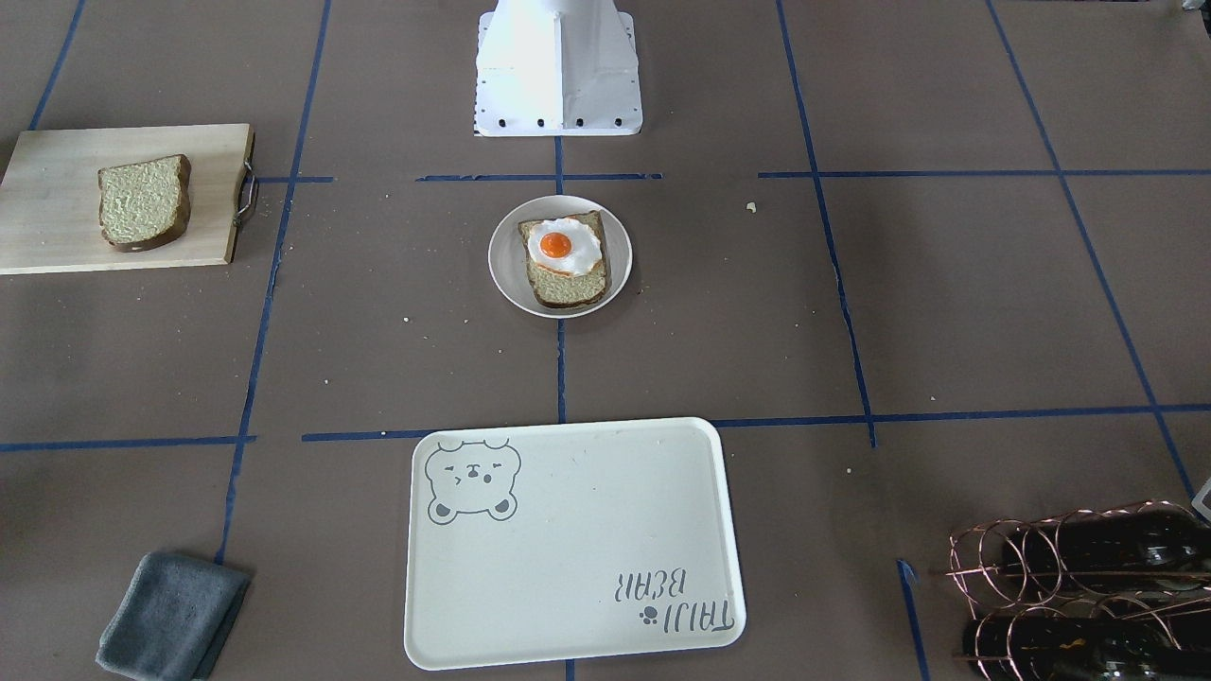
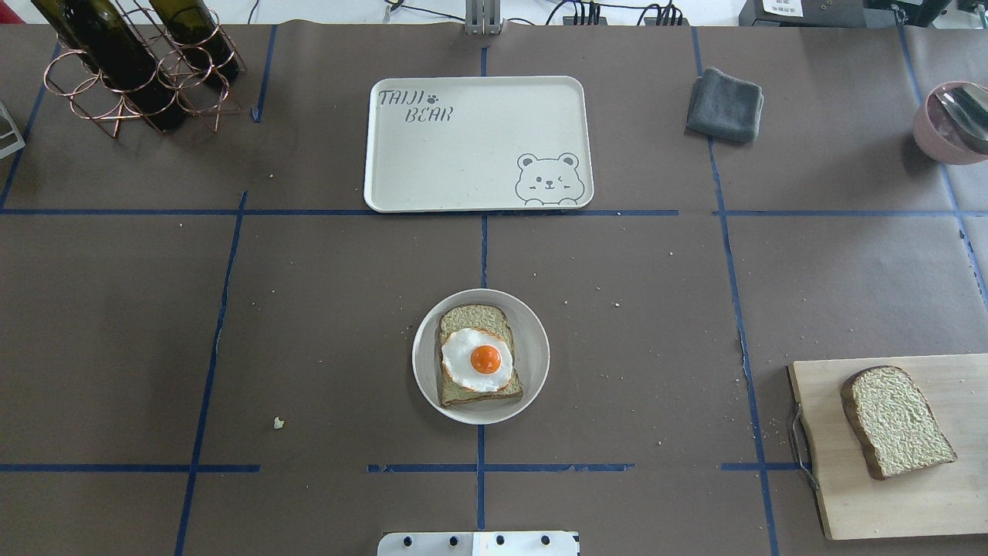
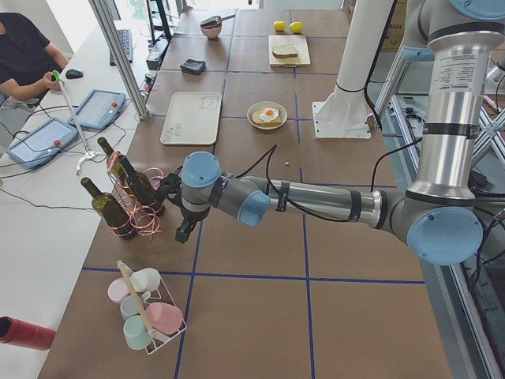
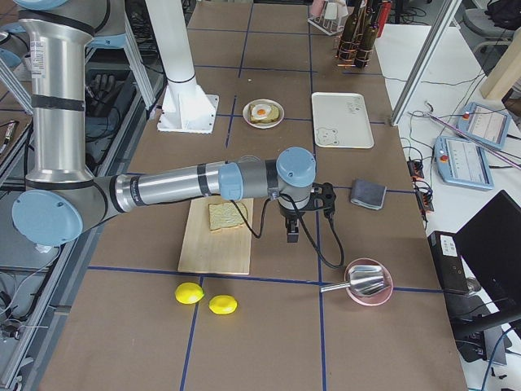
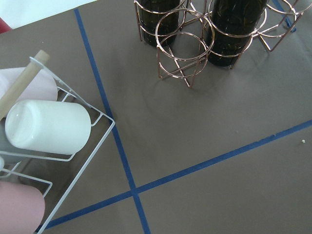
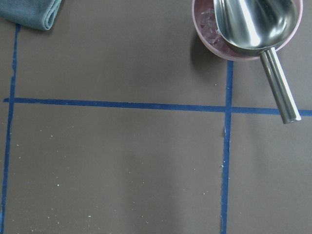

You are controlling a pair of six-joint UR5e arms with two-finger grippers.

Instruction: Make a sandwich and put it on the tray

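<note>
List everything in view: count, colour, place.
plate: 1, white, table centre
cutting board: 1, pale wood, robot's right
bread slices: 2, pale, brown crust; one on plate, one on cutting board
egg: 1, white, orange yolk; on plate's slice
tray: 1, cream, opposite the robot
cloth: 1, grey, right of tray
bottles: 3, dark green, in copper rack, far left
bowl: 1, pink, with metal scoop, far right
lemons: 2, yellow, past cutting board
cups: several, pastel, in wire rack, left end
arms: 2, silver-blue, toward table ends
left end effector, right end effector: 1 each, black, open
</note>
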